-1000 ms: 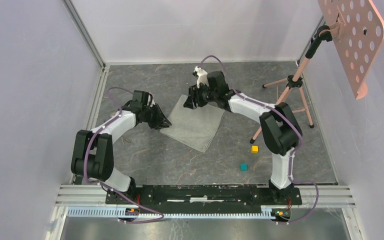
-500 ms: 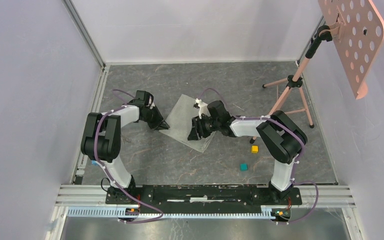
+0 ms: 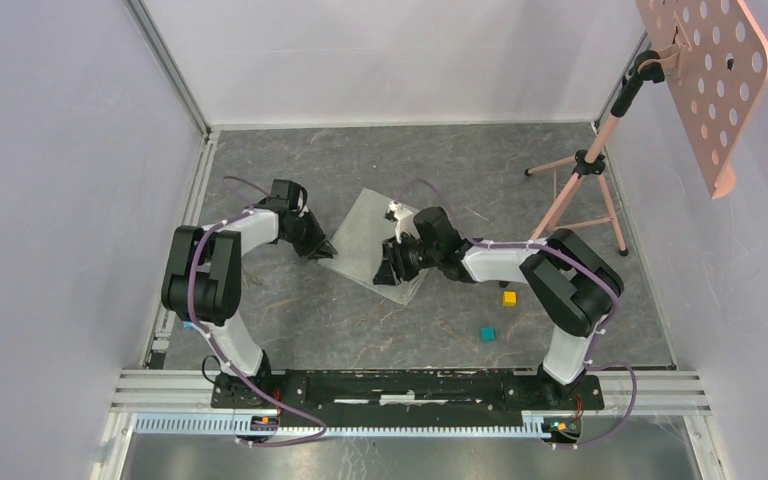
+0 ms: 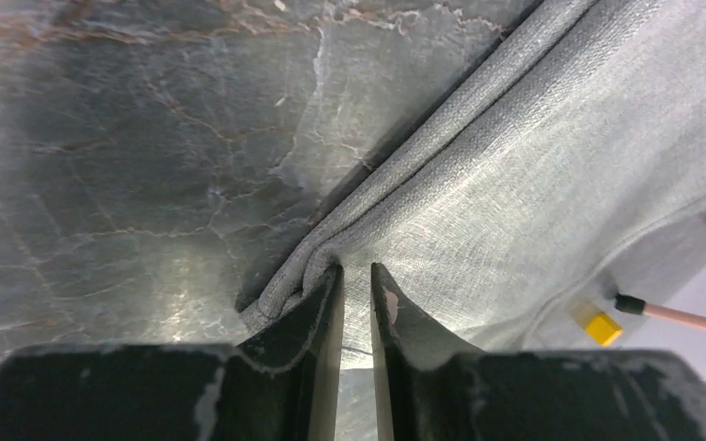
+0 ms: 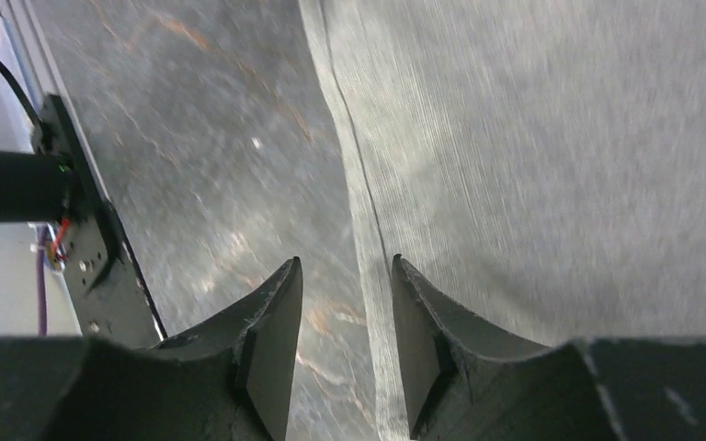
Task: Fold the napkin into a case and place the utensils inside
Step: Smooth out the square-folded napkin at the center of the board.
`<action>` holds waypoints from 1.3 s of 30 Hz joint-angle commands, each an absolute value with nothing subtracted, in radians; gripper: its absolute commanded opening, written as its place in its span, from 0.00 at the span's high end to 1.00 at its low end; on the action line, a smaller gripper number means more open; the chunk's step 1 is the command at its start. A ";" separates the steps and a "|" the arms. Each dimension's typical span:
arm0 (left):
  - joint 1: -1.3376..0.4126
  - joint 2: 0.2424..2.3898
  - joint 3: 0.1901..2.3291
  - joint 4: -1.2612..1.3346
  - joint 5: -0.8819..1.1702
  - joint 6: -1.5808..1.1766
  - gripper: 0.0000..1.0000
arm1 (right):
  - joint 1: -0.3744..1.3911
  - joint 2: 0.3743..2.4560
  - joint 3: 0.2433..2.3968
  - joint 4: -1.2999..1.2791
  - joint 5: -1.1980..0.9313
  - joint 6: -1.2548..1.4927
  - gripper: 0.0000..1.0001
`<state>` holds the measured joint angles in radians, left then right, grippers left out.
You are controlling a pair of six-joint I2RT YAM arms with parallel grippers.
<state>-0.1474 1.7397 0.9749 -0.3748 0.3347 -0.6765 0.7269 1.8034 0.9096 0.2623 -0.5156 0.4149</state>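
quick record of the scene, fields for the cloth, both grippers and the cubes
napkin: spread out, one edge doubled over
left gripper: jaws nearly shut, on napkin beside its doubled edge
right gripper: jaws open, straddling napkin's hem
yellow cube: right of napkin, apart from it
teal cube: nearer the arm bases than yellow cube
utensils: not made out

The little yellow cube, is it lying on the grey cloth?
No, in the top view the yellow cube sits on the bare table, well apart from the napkin.
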 commanded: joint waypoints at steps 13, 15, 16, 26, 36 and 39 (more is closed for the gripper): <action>-0.181 1.606 0.910 -0.409 0.322 -0.657 0.74 | 0.721 1.441 0.688 0.105 -0.335 0.323 0.52; -0.191 1.587 0.928 -0.407 0.344 -0.664 0.73 | 0.717 1.463 0.733 0.101 -0.316 0.327 0.49; -0.193 1.577 0.936 -0.406 0.341 -0.665 0.71 | 0.716 1.487 0.764 0.101 -0.325 0.328 0.48; -0.192 1.658 0.969 -0.417 0.291 -0.664 0.68 | 0.726 1.710 0.842 0.236 -0.383 0.418 0.49; -0.189 1.681 0.818 -0.320 0.279 -0.713 0.68 | 0.698 1.648 0.606 0.259 -0.311 0.356 0.49; -0.220 1.645 0.754 -0.288 0.294 -0.731 0.68 | 0.665 1.582 0.563 0.212 -0.289 0.305 0.49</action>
